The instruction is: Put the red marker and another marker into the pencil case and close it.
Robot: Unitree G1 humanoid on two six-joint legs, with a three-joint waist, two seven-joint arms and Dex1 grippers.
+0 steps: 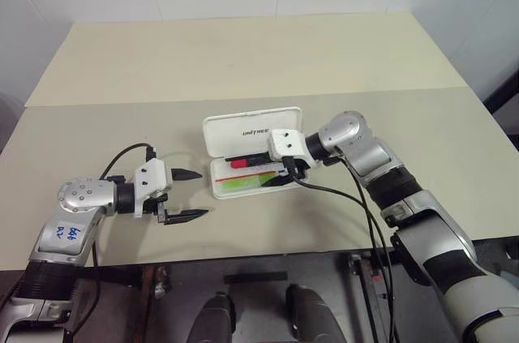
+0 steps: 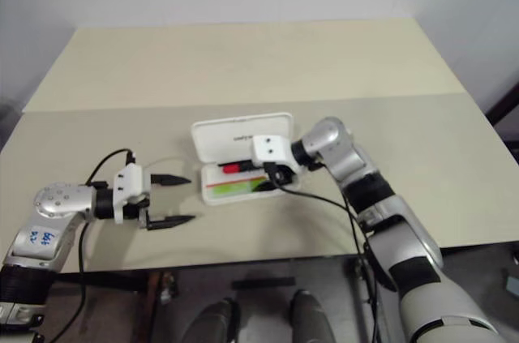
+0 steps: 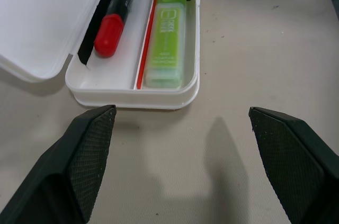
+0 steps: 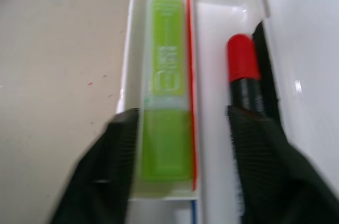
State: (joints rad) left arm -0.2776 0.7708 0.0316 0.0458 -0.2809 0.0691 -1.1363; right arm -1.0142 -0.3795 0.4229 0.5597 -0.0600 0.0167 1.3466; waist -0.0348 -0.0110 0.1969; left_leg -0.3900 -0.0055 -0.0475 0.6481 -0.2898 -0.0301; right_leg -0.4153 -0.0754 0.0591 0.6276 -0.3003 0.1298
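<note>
The white pencil case (image 1: 235, 128) lies open at the table's middle, its lid tilted back. The red marker (image 3: 108, 36) rests in the far compartment. The lime-green marker (image 4: 167, 65) lies flat in the near one. My right gripper (image 1: 284, 171) hangs over the case's right end, open. Its fingers (image 4: 114, 155) stand on either side of the green marker without clamping it. My left gripper (image 1: 188, 195) is open to the left of the case, a short way off, with bare table between its fingers (image 3: 85, 150).
A thin red stick (image 3: 145, 44) lies along the case between the two markers. A seam (image 1: 122, 102) divides the beige table into a near and a far part. Black cables (image 1: 340, 193) trail from both wrists over the near edge.
</note>
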